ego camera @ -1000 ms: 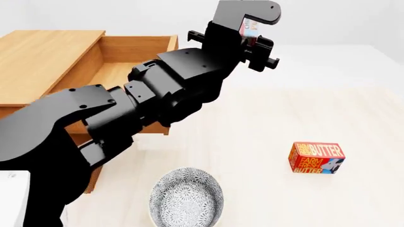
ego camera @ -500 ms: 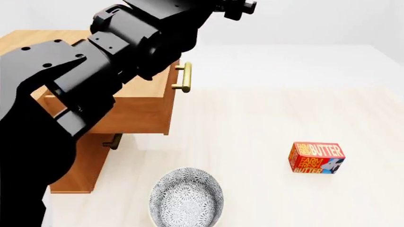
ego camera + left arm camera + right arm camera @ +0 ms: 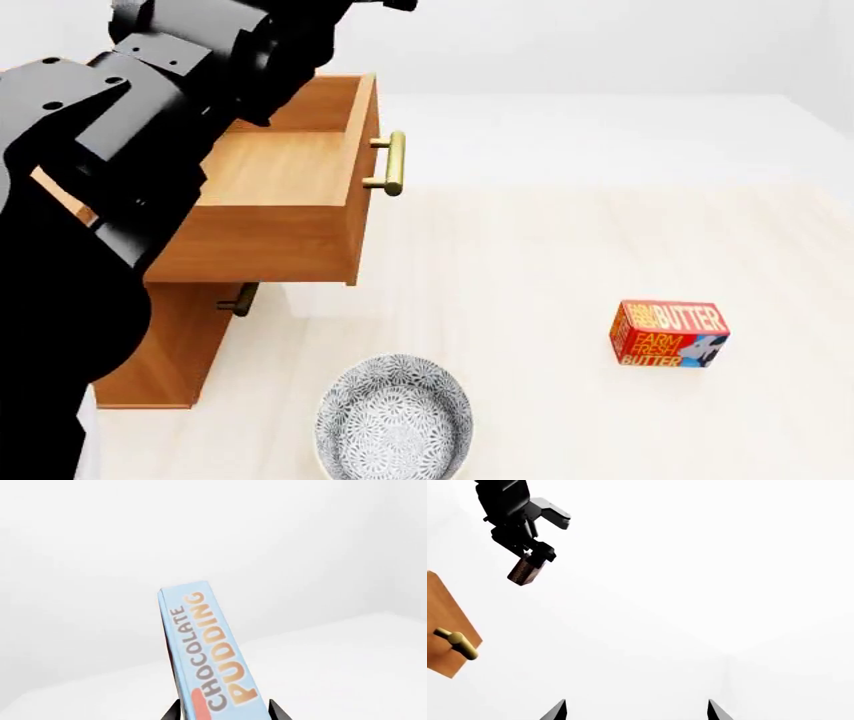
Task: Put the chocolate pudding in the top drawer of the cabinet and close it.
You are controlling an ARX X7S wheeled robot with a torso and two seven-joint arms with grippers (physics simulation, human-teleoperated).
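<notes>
- A pale wooden floor [image 3: 561, 270] runs back to a plain white wall; the scene is bare and evenly lit.
- The cabinet [image 3: 180, 345] stands at the left of the head view, orange-brown, with its top drawer [image 3: 287, 190] pulled out toward the middle of the floor.
- The drawer's brass bar handle [image 3: 390, 163] faces right; the part of the drawer's inside not hidden by the arm holds nothing.
- Below it, the lower drawer's handle [image 3: 242, 299] peeks out under the open drawer's front.
- The left arm [image 3: 120, 150] fills the left of the head view, reaching up over the drawer and out past the top edge — its gripper is out of sight there.
- The left gripper [image 3: 527, 547] shows in the right wrist view, raised high against the white wall and clenched on the chocolate pudding [image 3: 210, 655].
- In the left wrist view the carton stands up from between the fingertips, light blue end outermost, lettering legible along its narrow side.
- The right gripper [image 3: 635, 711] shows only two dark fingertips set wide apart, nothing between them — released.
- A patterned bowl [image 3: 394, 418] sits on the floor near the cabinet's front corner.
- A red-orange butter box [image 3: 669, 333] lies well apart to the right.
</notes>
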